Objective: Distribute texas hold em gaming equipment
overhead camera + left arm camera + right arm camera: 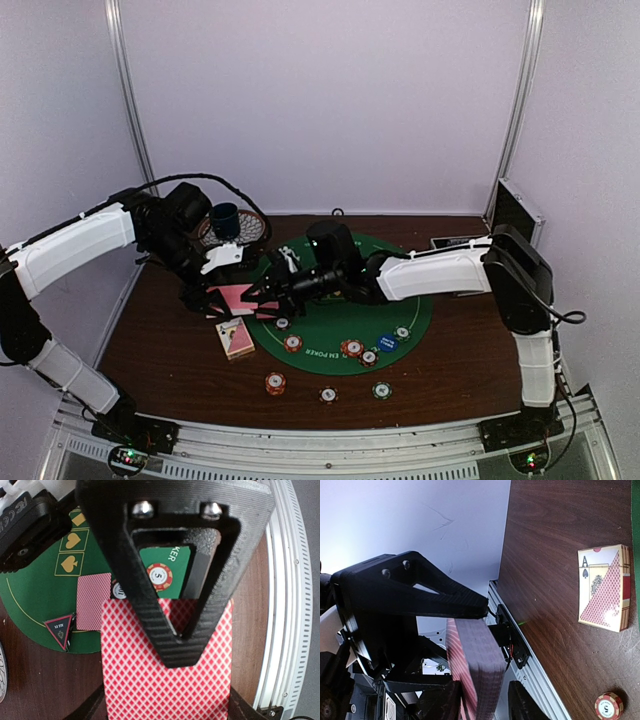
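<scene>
My left gripper (220, 297) is shut on a deck of pink-backed cards (236, 296), held above the left edge of the green mat (420, 310). In the left wrist view the deck (165, 680) fills the lower middle under my upper finger (150, 615). My right gripper (268, 300) is open, its fingers either side of the deck's end (475, 670), with a gap on one side. One card (92, 600), a triangular marker (59, 630) and a red chip (159, 576) lie on the mat. The blue button (387, 342) and several chips (352, 348) lie nearer the front.
A card box (236, 337) lies on the wood left of the mat, also in the right wrist view (602, 587). Loose chips (275, 383) sit near the front edge. A dark blue cup (226, 220) on its saucer stands at the back left. A metal case (515, 215) stands back right.
</scene>
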